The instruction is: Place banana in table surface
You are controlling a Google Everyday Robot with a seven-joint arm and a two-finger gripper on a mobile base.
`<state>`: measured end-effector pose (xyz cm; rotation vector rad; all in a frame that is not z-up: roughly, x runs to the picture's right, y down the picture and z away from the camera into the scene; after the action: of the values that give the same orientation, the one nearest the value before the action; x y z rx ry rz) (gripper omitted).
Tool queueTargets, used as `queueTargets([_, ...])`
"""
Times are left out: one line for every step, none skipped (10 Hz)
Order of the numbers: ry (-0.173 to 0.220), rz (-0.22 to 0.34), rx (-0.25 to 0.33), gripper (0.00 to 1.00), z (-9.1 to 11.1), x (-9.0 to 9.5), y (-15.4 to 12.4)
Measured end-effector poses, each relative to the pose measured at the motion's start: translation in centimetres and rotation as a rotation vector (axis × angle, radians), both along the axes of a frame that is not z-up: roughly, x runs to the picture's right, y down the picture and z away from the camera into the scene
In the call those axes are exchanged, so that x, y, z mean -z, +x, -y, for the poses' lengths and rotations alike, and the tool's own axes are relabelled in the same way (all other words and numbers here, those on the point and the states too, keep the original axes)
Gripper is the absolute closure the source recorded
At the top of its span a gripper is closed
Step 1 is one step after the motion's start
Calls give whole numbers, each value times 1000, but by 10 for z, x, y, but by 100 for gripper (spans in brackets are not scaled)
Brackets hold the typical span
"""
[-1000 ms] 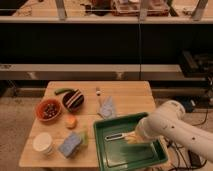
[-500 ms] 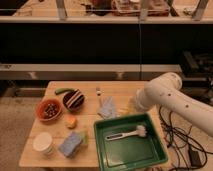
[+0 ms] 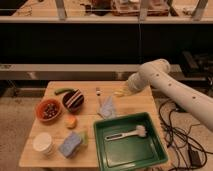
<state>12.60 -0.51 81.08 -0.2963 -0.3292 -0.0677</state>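
Fingers of the gripper (image 3: 125,90) are seen closed, held high over the far right part of the plank worktop (image 3: 130,106), with dark shelving (image 3: 100,45) behind.

The table surface (image 3: 132,104) bears a green tray (image 3: 150,150), bowls, sponge, cup; end effector (image 3: 125,91) above its back edge.

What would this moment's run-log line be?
pincer: over table surface, far right side | banana: grip unclear | white brush: in green tray | placement: not confirmed
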Motion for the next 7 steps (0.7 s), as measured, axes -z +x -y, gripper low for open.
queueTargets([-15,-14,-20,99,8,-27,4])
queueTargets([-31,-22,-37,94,9,-43,9])
queueTargets([-48,-28,-53,86,8,-58,14])
queueTargets([-82,-34,-86,72,-1,-80,30])
queueTargets([-100,-36,-99,64,-8,-88,39])
queueTargets([-114,-39,-109,57,-15,-91,47])
queueTargets([-133,-41,-123,46,-23,-92,55])
